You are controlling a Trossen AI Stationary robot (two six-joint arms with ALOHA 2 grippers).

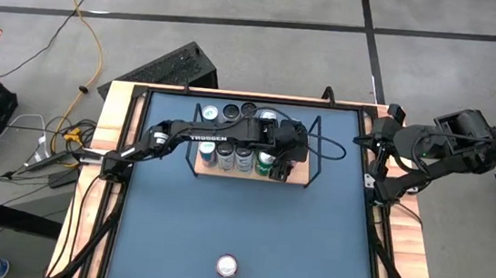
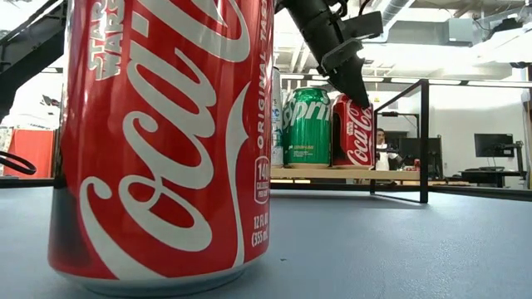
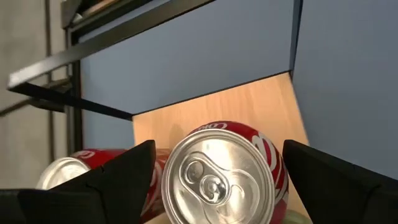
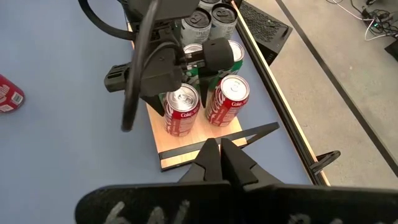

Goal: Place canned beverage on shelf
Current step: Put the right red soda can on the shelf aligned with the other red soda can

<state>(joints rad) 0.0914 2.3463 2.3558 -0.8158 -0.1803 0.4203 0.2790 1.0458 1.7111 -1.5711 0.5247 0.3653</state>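
Observation:
The shelf (image 1: 217,173), a light-wood board (image 3: 236,106) in a black wire frame, stands at the far middle of the blue table and holds several upright cans, among them a green one (image 2: 307,129). My left gripper (image 3: 219,146) slants down over the shelf's right end. It is open, with one finger on either side of the top of a red cola can (image 3: 221,180) that stands on the board. Another red cola can (image 1: 227,266) stands alone near the table's front edge. My right gripper (image 4: 221,149) is shut and empty, raised by the table's right edge. My left gripper has its fingers (image 3: 124,177) on either side of the red can's upper rim (image 3: 273,155), slanting down from the table's left. I cannot tell whether they touch it. The can stands upright on the shelf board.
A second red can (image 4: 183,109) stands on the board right beside the flanked one (image 4: 227,99). The shelf's black side rail (image 2: 424,137) rises at its right end. Open blue tabletop (image 1: 240,220) lies between the shelf and the lone can. A black speaker box lies beyond the far edge.

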